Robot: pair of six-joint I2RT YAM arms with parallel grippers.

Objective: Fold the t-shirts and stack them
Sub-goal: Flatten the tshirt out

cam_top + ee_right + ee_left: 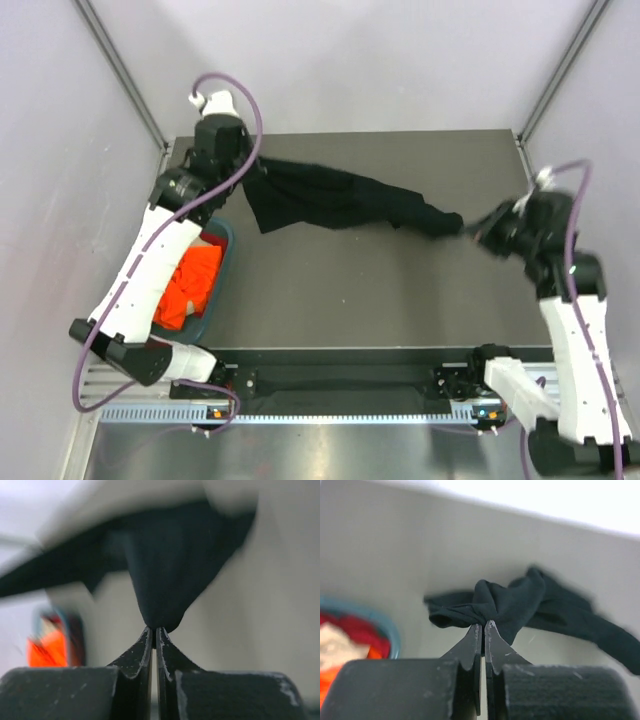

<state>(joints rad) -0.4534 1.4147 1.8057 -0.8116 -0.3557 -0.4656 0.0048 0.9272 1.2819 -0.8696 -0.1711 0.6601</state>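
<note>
1. The black shirt (330,200) hung in a twisted, rope-like span over the far half of the table (350,290), one end at each gripper. Whether its sagging middle touched the table could not be told.
2. The left gripper (483,626) was pressed together, with a bunched fold of the black shirt pinched at its tips.
3. The right gripper (154,629) was likewise closed on a gathered point of the same cloth, which fanned out beyond the tips in the wrist view.
4. The orange shirt (190,285) lay crumpled in the basket (225,262) at the table's left side, apart from the black one.
5. Handling, as a judgement: the cloth looked soft, light and limp. It kept no shape of its own and draped and twisted wherever it was unsupported. It was not fragile — the likelier trouble was cloth slipping out of a thin pinch, or layers bunching instead of spreading.
6. Where to hold, also a judgement: both pinches seemed to sit on gathered clumps, and which part of the shirt each held could not be told. A hold at two matching corners — shoulders or hem ends — would probably let the shirt spread flat for folding. A single layer of edge would suit better than a wad.
</note>
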